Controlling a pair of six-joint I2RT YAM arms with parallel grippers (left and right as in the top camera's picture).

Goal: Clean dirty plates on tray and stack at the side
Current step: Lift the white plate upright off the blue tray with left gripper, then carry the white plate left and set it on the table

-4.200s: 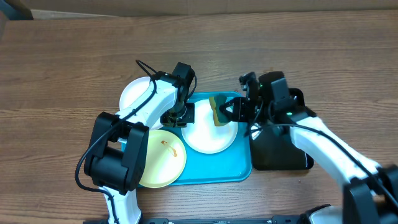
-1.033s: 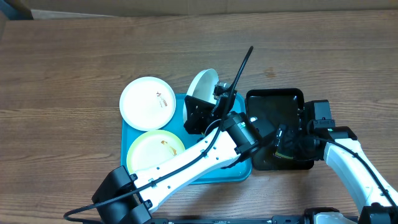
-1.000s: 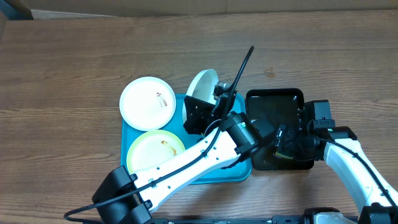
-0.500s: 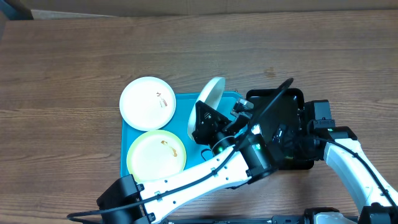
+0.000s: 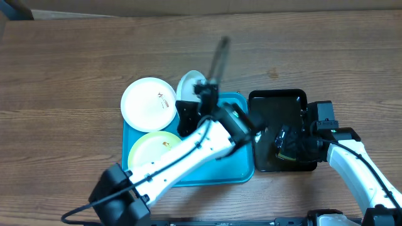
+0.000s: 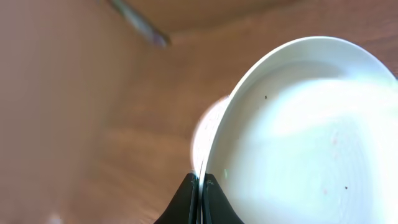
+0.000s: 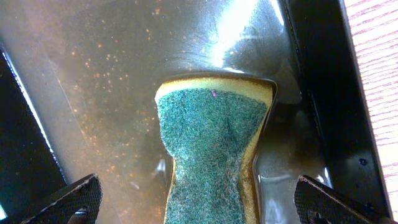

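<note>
Wood-grain tabletop lies under everything, blurred to a brown haze in the left wrist view. The left arm hides much of the turquoise tray and part of the pale yellow-green plate lying in it. A white plate, faintly smeared, lies flat over the tray's far-left corner. The left gripper is pinched tight on the thin rim of a second white plate, smooth and shallow, tilted on edge above the tray's far side. The right gripper hangs spread wide and empty over a glossy black tray, straddling a waisted yellow sponge with a coarse green top; its fingers are cut off by the frame
</note>
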